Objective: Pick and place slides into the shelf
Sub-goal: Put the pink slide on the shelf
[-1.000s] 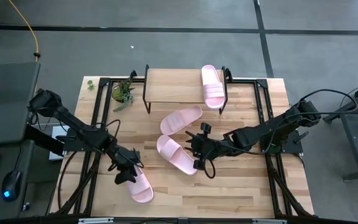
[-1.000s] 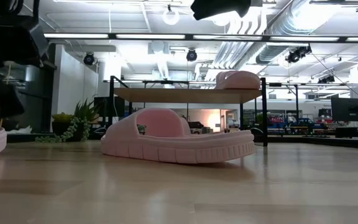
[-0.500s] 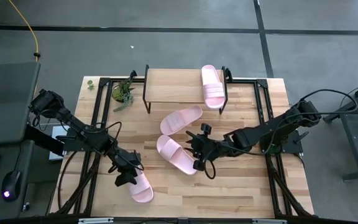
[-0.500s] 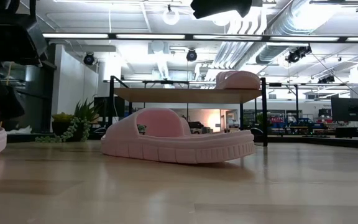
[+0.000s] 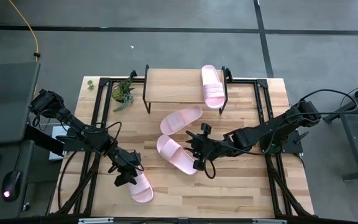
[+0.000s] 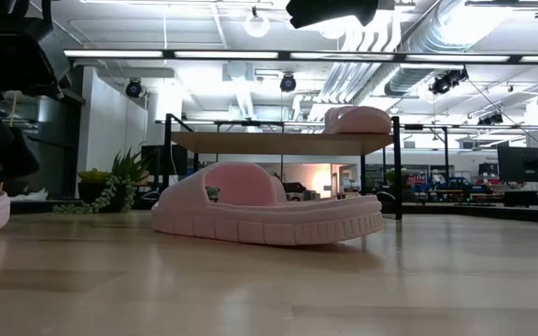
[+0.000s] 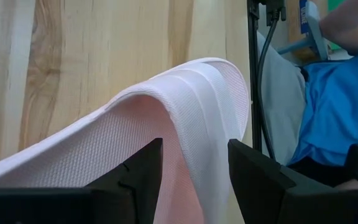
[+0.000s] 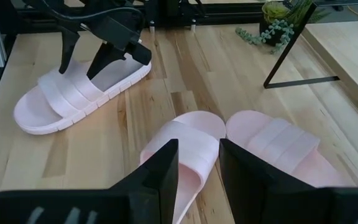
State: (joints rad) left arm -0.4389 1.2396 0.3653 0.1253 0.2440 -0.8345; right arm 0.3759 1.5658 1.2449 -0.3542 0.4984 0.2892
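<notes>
One pink slide [image 5: 212, 86] lies on the shelf [image 5: 173, 87] at its right end. A second slide [image 5: 181, 119] rests on the table in front of the shelf. A third slide [image 5: 176, 154] lies mid-table, sole down. My right gripper [image 8: 197, 149] hangs open well above this third slide's right edge, touching nothing. Near the front left is another slide [image 5: 141, 188], with my left gripper [image 5: 129, 174] part open at it. My left gripper is part open astride the front-left slide's ribbed strap [image 7: 210, 118], at the edge facing the fingers. One finger [image 7: 138, 171] is under the strap's arch and the other [image 7: 253, 171] is outside it. The fingers slant down from the table's left. The slide stays low at the table top.
A small potted plant [image 5: 123, 92] stands left of the shelf. Black frame rails [image 5: 98, 124] run along the table's left and right sides. A person in a blue top [image 7: 340, 93] is beyond the table edge. Bare wood lies at the front right.
</notes>
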